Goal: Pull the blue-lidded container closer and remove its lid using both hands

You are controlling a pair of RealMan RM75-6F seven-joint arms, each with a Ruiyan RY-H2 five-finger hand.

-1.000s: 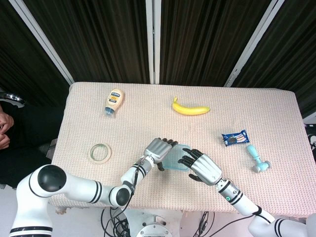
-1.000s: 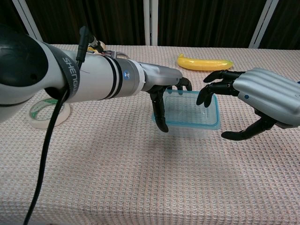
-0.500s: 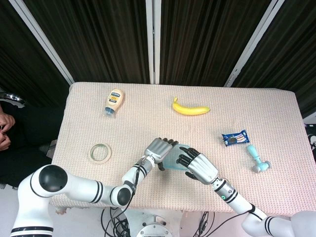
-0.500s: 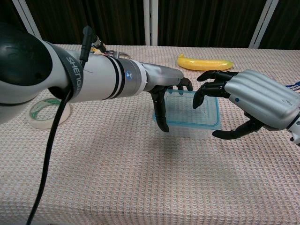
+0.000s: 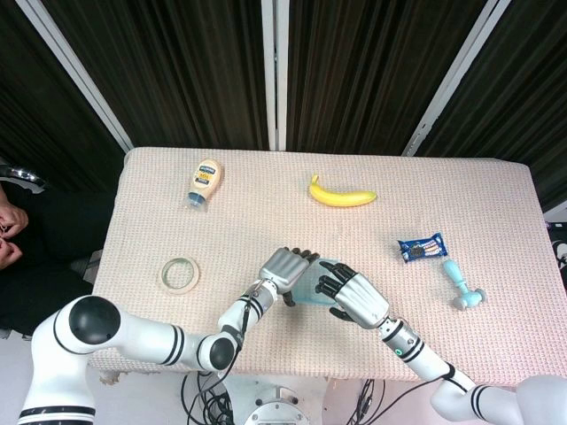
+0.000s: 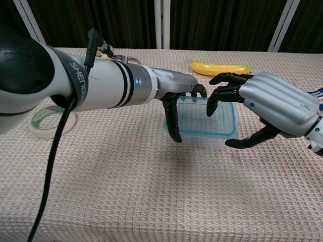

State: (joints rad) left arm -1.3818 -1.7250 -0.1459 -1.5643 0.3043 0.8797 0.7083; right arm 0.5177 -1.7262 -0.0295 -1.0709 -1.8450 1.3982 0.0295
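**Two hands at the blue-lidded container**

Far left on the table (image 5: 496, 204), about midway between the front and back edges, a roll of tape (image 5: 180, 274) lies flat on the woven cloth; in the chest view it peeks out behind the left forearm. Further back sits a squeeze bottle (image 5: 205, 181), lying on its side with the cap toward the near edge.

Moving toward the middle, the left hand (image 5: 285, 270) reaches in from the near left and sits against the left end of the blue-lidded container (image 6: 205, 121). From the chest view its thumb hangs down along the near-left corner of the box while the other fingers (image 6: 198, 91) curl over the far-left rim, so the hand brackets that end. I cannot tell whether it is really gripping or only resting there.

The container itself stands upright in the middle of the table, toward the near side, between the two hands. Its lid is on.

Behind it, well apart, a banana (image 5: 340, 194) lies near the far middle of the table.

The right hand (image 6: 272, 108) comes in from the near right. Its fingers are spread and bent, tips hovering over the right part of the lid, the thumb slung low beside the near-right corner. It holds nothing, and I see no clear contact with the box.

Far right, a dark blue snack packet (image 5: 422, 248) lies flat, and just beyond it a pale blue tool (image 5: 461, 283) rests near the right edge.
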